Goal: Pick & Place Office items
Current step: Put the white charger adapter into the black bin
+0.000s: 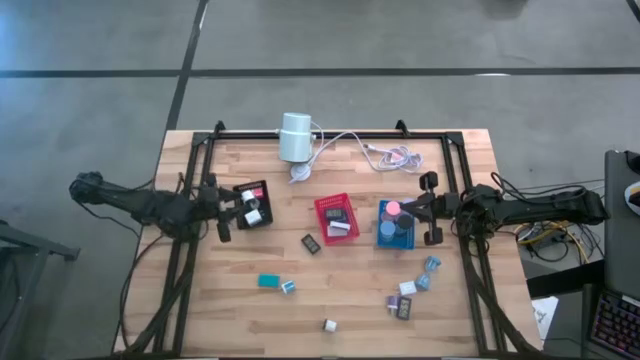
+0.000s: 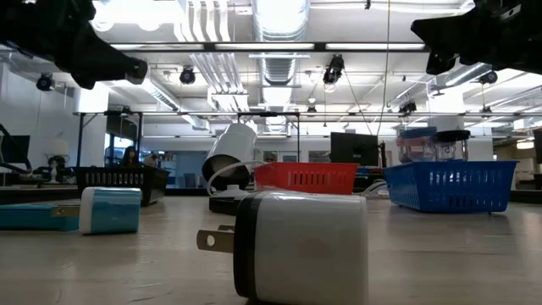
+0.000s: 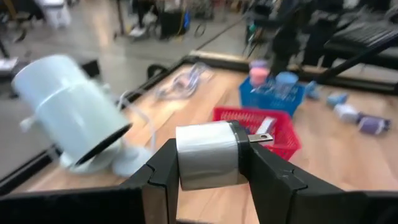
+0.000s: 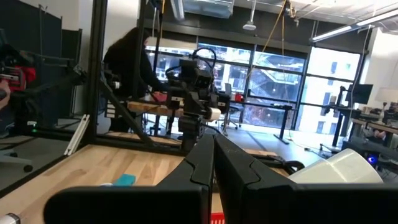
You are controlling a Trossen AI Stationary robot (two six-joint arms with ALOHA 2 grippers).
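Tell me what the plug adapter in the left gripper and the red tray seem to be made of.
The plug adapter, clamped in the left gripper, looks like smooth matte white plastic with bare metal prongs: its faces are even, the prongs glint. The red tray looks like moulded plastic mesh: uniform colour, perforated lattice walls. Neither can be confirmed by look alone.

Left gripper (image 3: 208, 165) clamped around a load, right gripper (image 4: 213, 163) fully closed

Right pincer (image 4: 213, 163) closed above wooden table (image 4: 93, 165), teal block (image 4: 125, 180), person (image 4: 130, 62) beyond
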